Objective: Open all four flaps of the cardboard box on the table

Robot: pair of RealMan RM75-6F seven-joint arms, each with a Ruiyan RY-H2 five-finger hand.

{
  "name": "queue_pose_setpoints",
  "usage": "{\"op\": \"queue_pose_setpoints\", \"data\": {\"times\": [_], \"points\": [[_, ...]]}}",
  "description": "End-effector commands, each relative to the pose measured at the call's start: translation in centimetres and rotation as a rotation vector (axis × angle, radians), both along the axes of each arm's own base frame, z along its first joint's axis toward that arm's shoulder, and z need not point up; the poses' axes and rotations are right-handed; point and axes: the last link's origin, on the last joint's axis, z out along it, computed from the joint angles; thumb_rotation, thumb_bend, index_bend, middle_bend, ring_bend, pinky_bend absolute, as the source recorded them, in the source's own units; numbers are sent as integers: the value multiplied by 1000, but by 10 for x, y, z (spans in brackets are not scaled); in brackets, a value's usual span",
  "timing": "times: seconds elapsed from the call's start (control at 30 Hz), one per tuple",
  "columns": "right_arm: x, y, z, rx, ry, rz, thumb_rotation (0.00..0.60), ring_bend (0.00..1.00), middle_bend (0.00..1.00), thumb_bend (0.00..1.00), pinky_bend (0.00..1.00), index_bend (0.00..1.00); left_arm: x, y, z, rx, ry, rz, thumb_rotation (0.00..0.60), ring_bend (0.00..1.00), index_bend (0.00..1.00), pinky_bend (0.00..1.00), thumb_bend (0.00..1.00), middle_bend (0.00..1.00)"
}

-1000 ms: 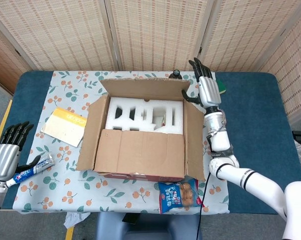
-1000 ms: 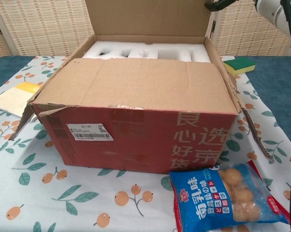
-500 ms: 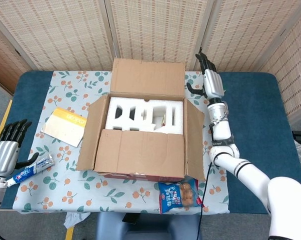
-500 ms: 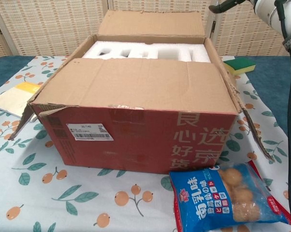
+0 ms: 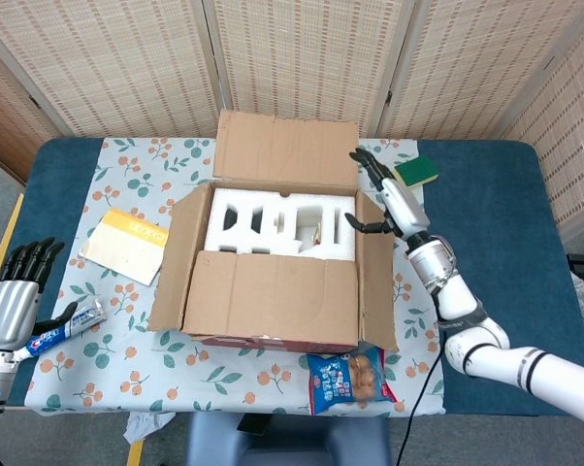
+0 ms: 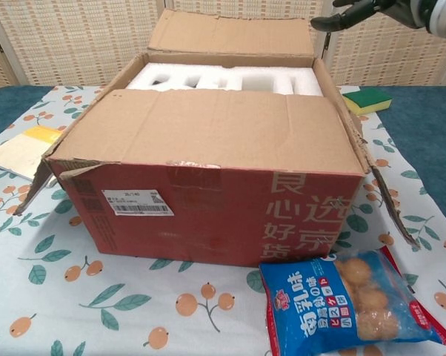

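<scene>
- Head view: a brown cardboard box (image 5: 273, 272) with a red lower band sits mid-table on a floral tablecloth (image 5: 127, 340) spread over a blue table (image 5: 505, 243).
- The box's far flap (image 5: 287, 148) lies folded back and outward, and the left flap (image 5: 180, 257) and right flap (image 5: 377, 277) are splayed to the sides.
- The near flap (image 5: 273, 296) lies flat across the front half of the opening; white moulded foam packing (image 5: 277, 225) shows in the uncovered rear half.
- The robot's right hand (image 5: 387, 202) hovers above the box's far right corner, fingers spread and holding nothing; whether it touches the cardboard cannot be told.
- In the chest view, the same right hand's dark fingertips (image 6: 341, 18) reach in from the upper right, above the box's rear edge.
- The left hand (image 5: 13, 296) sits at the table's left edge, fingers apart and empty, beside a toothpaste tube (image 5: 64, 330).
- A yellow-edged booklet (image 5: 125, 245) lies left of the box, a blue snack bag (image 5: 348, 379) at its front right corner, and a green sponge (image 5: 417, 172) behind the right hand.
</scene>
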Motion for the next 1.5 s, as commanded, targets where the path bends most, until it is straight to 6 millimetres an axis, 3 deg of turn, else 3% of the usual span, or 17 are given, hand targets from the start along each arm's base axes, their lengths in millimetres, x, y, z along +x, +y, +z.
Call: {"op": "queue_pose_setpoints", "data": {"times": [0.03,0.2,0.37,0.53,1.1,1.5], "points": [[-15,32,8,175,-28,-9,600,0,0,387,5,0,1,-2,-2,1,2,6,600,58,0,89,328,84],[-12,29,1,286,-53,-30,600,1,0,386,49,0,2,-4,-4,3,2,11,600,58,0,89,328,84],[-1,15,-5,389,-159,-95,600,79,0,386,223,0,1,-4,-3,6,0,24,600,77,0,89,328,84],[4,10,-9,437,-182,-102,600,107,0,386,332,0,1,-4,0,18,-3,22,600,64,0,89,329,84],[10,36,-23,569,-163,-51,600,108,0,387,336,0,-2,-7,1,24,-15,27,600,63,0,89,328,84],[12,53,2,574,-239,10,600,96,0,386,366,0,0,-5,-1,22,-11,15,600,62,0,89,329,84]]}}
